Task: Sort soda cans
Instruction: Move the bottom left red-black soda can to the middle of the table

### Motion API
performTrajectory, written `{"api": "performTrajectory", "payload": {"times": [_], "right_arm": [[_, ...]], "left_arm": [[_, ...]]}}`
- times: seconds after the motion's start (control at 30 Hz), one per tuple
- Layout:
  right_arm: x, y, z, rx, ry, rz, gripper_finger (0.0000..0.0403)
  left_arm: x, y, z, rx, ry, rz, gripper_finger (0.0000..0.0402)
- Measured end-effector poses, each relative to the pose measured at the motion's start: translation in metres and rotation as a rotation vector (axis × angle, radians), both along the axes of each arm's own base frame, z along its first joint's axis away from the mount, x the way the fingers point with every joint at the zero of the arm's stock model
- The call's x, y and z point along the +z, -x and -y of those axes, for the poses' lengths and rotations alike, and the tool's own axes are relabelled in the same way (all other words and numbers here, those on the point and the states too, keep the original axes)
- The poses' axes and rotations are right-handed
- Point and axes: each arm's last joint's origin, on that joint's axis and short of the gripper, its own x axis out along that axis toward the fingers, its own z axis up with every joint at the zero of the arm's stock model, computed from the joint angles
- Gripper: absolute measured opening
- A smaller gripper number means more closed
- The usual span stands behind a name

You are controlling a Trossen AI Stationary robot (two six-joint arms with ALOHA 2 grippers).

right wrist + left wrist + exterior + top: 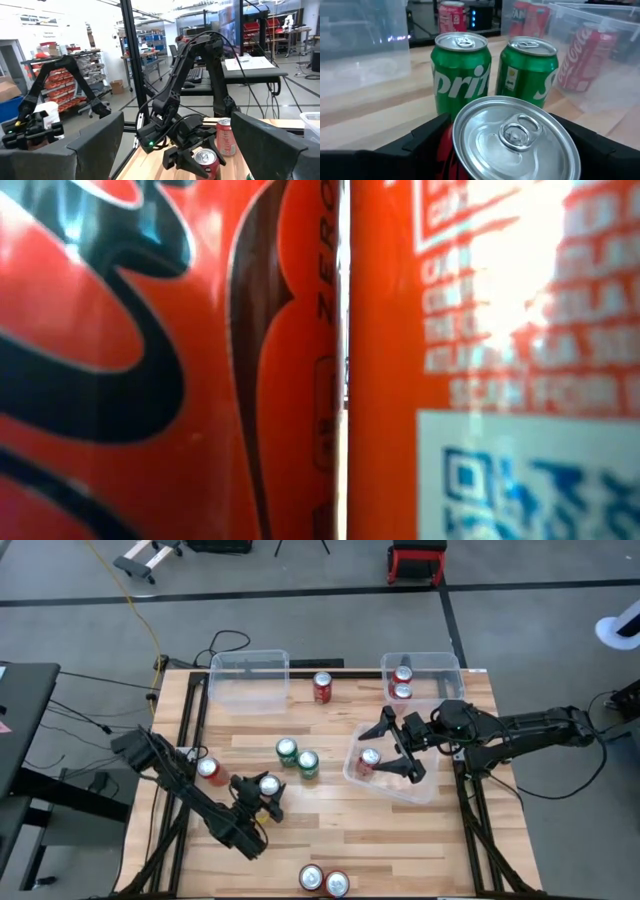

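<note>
A red soda can with a silver top stands upright between the fingers of my left gripper at the table's near left. Just beyond it two green cans stand side by side on the wood. Another red can stands beside my left arm. My right gripper hangs open and empty, high above a skewed clear bin that holds one red can. My left gripper pinches the red can's body between its two fingers, one on each side, below the rim. The fingers come nearly level from the table's near-left side. The can stays upright, top up; whether its base rests on the table I cannot tell.
A clear bin sits at the far left, and another at the far right holds two red cans. A red can stands between them. Two red cans stand at the near edge and fill the low view.
</note>
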Motion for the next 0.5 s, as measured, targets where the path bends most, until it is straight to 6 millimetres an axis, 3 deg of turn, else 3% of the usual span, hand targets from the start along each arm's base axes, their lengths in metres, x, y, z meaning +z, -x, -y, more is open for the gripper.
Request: {"api": "performTrajectory", "payload": {"times": [0.1,0.3,0.5], "right_arm": [[0.0,0.0,0.0,-0.013,-0.001,0.0,0.0385],[-0.002,0.0,0.0,-0.013,0.006,-0.018,0.0385],[-0.005,-0.003,0.0,-0.015,0.007,-0.04,0.0385]], "left_arm": [[0.001,-0.001,-0.001,0.005,0.011,0.007,0.0297],[0.011,0.001,-0.002,0.004,0.04,0.021,0.0384],[0.034,0.004,-0.005,-0.02,0.039,0.022,0.0383]]}}
